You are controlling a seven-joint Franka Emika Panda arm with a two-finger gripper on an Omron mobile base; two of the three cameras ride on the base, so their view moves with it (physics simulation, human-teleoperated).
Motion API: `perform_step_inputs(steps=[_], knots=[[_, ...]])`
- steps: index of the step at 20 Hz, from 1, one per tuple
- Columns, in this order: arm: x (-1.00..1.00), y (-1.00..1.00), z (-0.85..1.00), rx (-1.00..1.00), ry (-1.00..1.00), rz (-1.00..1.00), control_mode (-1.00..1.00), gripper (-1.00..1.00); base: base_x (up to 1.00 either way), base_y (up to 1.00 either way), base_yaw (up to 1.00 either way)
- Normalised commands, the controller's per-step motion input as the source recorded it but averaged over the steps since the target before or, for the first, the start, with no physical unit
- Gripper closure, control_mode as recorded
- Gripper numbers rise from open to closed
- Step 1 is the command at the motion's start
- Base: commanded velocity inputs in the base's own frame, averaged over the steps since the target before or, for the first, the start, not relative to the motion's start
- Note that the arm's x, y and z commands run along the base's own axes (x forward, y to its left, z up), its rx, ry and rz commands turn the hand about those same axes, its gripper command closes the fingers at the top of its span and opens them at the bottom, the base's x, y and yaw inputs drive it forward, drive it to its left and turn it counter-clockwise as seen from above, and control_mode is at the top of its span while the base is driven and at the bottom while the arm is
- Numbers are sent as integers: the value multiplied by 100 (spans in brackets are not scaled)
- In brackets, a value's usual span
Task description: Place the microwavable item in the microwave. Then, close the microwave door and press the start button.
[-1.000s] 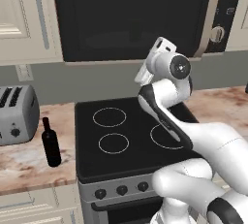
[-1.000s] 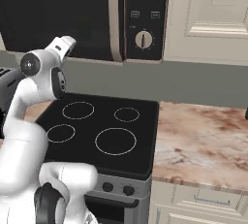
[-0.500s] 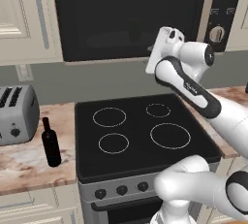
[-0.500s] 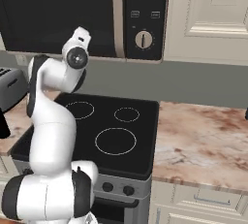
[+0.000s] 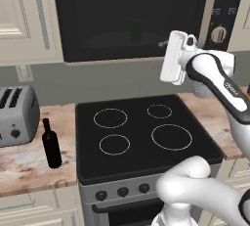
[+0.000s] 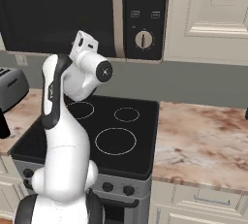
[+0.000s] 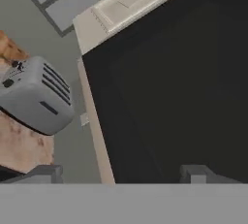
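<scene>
The microwave (image 5: 132, 17) hangs above the stove, black, with its control panel (image 6: 145, 14) and round knob (image 6: 143, 39) on the right side. Its door (image 6: 58, 12) stands shut, and the beige bar handle (image 6: 118, 14) runs upright beside the panel. My white hand (image 5: 173, 59) is raised in front of the door's lower right part, left of the knob. In the hand view my gripper (image 7: 121, 173) faces the dark door window (image 7: 184, 82), open, its two fingertips (image 7: 46, 172) wide apart and holding nothing. The green cup is out of view.
A dark wine bottle (image 5: 51, 144) stands on the marble counter (image 5: 29, 164) left of the black stove (image 5: 141, 134). The silver toaster (image 5: 17, 115) sits further left. Cream cabinets (image 6: 208, 17) flank the microwave. More counter (image 6: 203, 136) lies right of the stove.
The arm has swung its elbow out and up to the right. The hand has shifted slightly rightward along the microwave's front at about the same height.
</scene>
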Motion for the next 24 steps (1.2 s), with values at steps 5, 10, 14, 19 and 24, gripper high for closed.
perform_step_inputs(steps=[5,10,14,19,24], knots=[[-92,-59,62,0,-11,8,-100,-100,0,0,0],[-53,-89,74,0,-5,1,-100,-100,0,0,0],[-36,-96,46,0,0,0,-100,-100,0,0,0],[0,-69,12,0,0,0,-100,-100,0,0,0],[44,-23,0,0,0,-2,-100,-100,0,0,0]])
